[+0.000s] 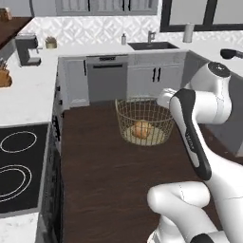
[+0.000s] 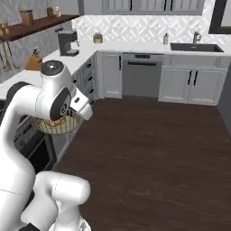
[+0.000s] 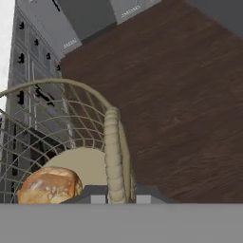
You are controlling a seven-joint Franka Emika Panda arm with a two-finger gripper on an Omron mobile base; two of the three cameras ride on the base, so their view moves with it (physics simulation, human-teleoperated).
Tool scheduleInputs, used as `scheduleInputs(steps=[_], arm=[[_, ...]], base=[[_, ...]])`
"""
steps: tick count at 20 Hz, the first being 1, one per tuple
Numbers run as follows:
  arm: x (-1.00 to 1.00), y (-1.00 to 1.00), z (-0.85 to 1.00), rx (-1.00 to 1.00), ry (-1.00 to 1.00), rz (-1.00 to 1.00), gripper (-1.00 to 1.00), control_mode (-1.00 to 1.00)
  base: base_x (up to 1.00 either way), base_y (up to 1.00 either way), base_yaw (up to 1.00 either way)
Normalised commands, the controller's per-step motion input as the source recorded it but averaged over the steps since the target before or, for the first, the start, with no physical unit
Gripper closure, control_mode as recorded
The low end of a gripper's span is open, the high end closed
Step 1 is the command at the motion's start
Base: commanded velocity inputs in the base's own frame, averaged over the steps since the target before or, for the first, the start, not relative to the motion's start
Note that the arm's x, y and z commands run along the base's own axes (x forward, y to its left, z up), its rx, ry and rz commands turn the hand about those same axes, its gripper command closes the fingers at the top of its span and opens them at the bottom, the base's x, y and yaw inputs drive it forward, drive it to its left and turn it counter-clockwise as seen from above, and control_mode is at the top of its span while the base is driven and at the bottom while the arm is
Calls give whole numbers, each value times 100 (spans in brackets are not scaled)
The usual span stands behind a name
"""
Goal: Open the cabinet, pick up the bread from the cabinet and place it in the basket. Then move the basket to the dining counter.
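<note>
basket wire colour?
Tan-gold wire basket with a paler solid base; clearest in the left base view.

The arm (image 1: 209, 142) is glossy white, built of thick rounded tubular links with bulbous shells at the joints. Dark grey to black bands mark the joints, one a long curved stripe bearing faint small lettering. A round dark cap (image 2: 53, 67) with a grey disc tops one joint. The gripper (image 3: 119, 193) has small dark grey, blocky fingertips.
</note>
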Motion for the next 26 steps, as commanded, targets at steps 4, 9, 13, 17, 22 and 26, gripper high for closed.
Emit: scheduleInputs(steps=[4, 9, 13, 17, 22, 26], arm=[[0, 0, 0, 0, 0, 0, 100, 100], [0, 0, 0, 0, 0, 0, 100, 100], [0, 0, 0, 0, 0, 0, 100, 100], [0, 0, 0, 0, 0, 0, 100, 100], [0, 0, 0, 0, 0, 0, 100, 100], [0, 0, 0, 0, 0, 0, 100, 100]], base=[[0, 0, -100], [0, 0, -100], [7, 0, -92], [66, -12, -35], [91, -44, -7], [97, -26, -7]])
